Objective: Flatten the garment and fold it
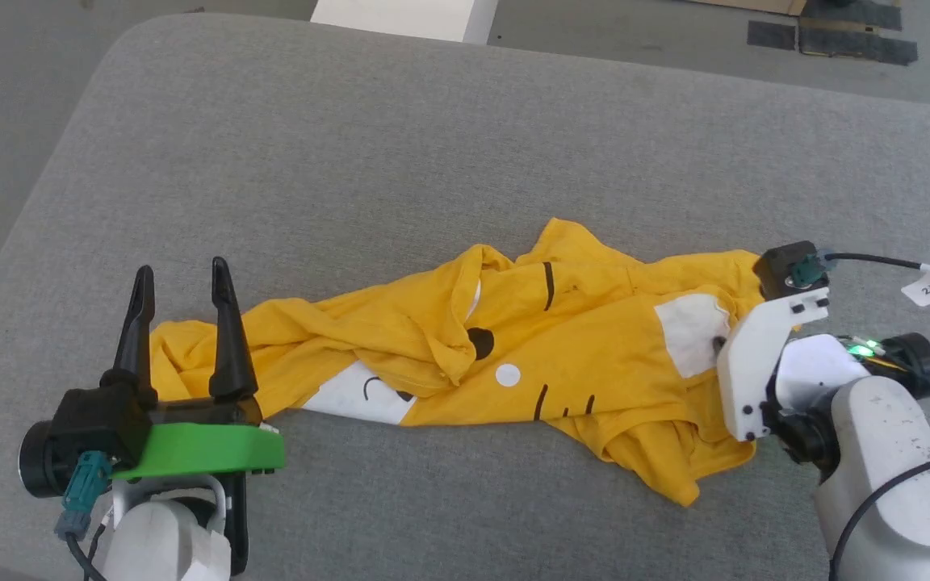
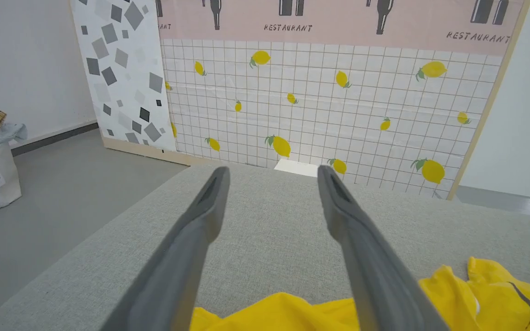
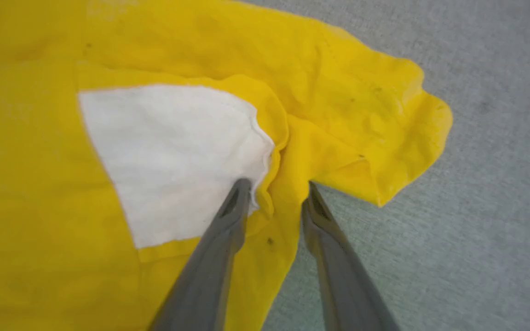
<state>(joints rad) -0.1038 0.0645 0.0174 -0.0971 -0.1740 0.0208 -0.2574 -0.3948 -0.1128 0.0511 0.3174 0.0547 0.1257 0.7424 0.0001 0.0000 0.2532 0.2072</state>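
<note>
Left end effector [image 1: 182, 268] spread over the garment [image 1: 594, 347]; right end effector [image 3: 277, 184] straddles a fold, can't tell if it's pinching, guessing to stretch it.

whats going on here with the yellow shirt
A two-armed robot is working on a crumpled yellow T-shirt on a grey surface. Its right hand is down at the shirt's right end, straddling a fold next to a white patch; whether it grips is unclear. Its left hand is open at the left end. Nothing is folded yet.
</note>
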